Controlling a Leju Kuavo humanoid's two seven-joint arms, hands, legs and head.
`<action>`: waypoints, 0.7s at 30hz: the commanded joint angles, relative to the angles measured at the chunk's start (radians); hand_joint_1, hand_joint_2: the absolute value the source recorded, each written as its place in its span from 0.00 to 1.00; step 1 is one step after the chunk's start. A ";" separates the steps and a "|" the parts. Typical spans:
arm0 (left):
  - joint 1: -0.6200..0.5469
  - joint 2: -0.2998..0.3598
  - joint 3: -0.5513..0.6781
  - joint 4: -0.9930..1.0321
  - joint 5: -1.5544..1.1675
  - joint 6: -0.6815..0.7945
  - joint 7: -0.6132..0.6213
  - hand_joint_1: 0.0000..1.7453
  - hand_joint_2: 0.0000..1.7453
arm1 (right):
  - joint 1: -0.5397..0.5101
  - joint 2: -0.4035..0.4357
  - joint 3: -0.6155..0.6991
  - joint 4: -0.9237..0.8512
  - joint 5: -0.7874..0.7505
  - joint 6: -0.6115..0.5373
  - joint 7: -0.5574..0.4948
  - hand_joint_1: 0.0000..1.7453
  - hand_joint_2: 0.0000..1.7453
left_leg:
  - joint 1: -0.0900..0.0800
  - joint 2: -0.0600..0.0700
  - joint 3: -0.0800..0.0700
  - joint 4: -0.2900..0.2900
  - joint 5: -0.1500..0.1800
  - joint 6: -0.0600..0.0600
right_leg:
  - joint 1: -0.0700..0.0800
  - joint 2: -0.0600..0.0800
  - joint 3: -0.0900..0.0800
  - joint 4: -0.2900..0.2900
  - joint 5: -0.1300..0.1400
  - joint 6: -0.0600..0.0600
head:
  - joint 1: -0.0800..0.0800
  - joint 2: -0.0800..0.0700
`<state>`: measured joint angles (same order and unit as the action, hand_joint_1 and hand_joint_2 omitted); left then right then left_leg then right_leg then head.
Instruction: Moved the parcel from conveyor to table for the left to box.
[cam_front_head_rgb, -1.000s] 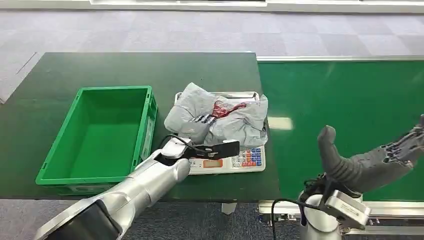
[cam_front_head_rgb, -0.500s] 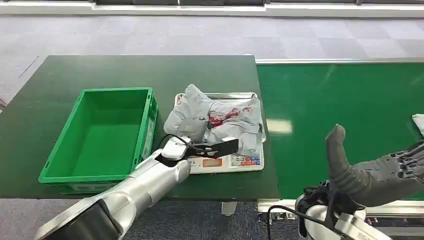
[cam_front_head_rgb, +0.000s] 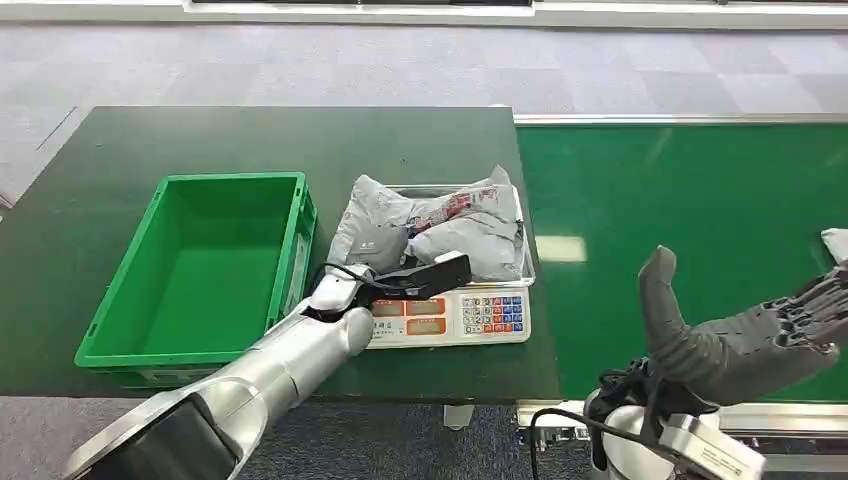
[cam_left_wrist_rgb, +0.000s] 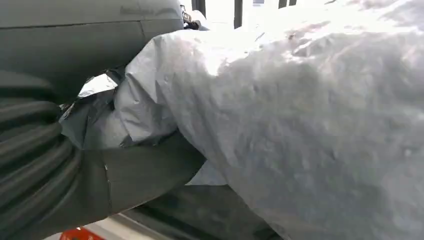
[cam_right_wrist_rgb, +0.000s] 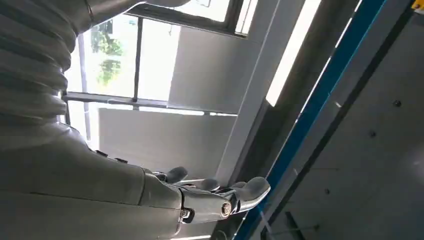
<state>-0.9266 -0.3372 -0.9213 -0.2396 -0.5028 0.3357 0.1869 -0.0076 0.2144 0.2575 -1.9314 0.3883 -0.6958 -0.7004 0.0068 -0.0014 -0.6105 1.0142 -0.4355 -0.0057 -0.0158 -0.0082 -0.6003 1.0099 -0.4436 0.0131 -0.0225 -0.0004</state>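
A dark green table takes the left half of the head view, butted against a brighter green conveyor belt on the right. On the table sits an open green plastic crate, rectangular and hollow, and just beside it a white weighing scale with a steel pan and coloured keys. The parcel lies crumpled on that pan — a soft grey plastic mailer bag, wrinkled, with red print on its top. The left hand reaches in over the scale's front and grips the bag's near edge; the wrist view shows its thumb pressed into the grey film. The right hand hovers over the belt, fingers spread and holding nothing.
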 joint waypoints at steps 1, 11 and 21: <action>-0.093 0.051 0.174 -0.003 0.029 0.185 -0.112 1.00 1.00 | -0.042 -0.025 -0.002 0.097 0.000 -0.002 0.002 0.00 1.00 | 0.001 0.003 -0.001 0.001 -0.001 0.000 | 0.001 0.003 -0.002 0.000 0.001 -0.001 | 0.000 0.000; -0.238 0.258 0.384 -0.110 0.009 0.354 -0.199 1.00 1.00 | -0.033 -0.069 -0.057 0.152 -0.025 -0.002 0.002 0.00 1.00 | 0.002 0.005 -0.002 0.001 0.000 -0.001 | 0.002 0.005 -0.004 0.000 0.002 -0.001 | 0.000 0.000; -0.057 0.468 0.873 -0.370 -0.224 0.300 -0.294 1.00 1.00 | 0.062 -0.108 -0.099 0.192 -0.051 0.071 0.002 0.00 1.00 | 0.001 0.012 0.007 -0.008 0.000 -0.003 | 0.002 0.015 0.001 -0.005 0.002 -0.003 | 0.000 0.000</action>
<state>-1.0720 0.0013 -0.4591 -0.4533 -0.6509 0.6931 -0.0550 0.0257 0.1632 0.2155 -1.8368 0.3445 -0.6656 -0.6992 0.0072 0.0029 -0.6109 1.0121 -0.4345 -0.0091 -0.0143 -0.0016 -0.6046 1.0111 -0.4437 0.0110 -0.0225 -0.0004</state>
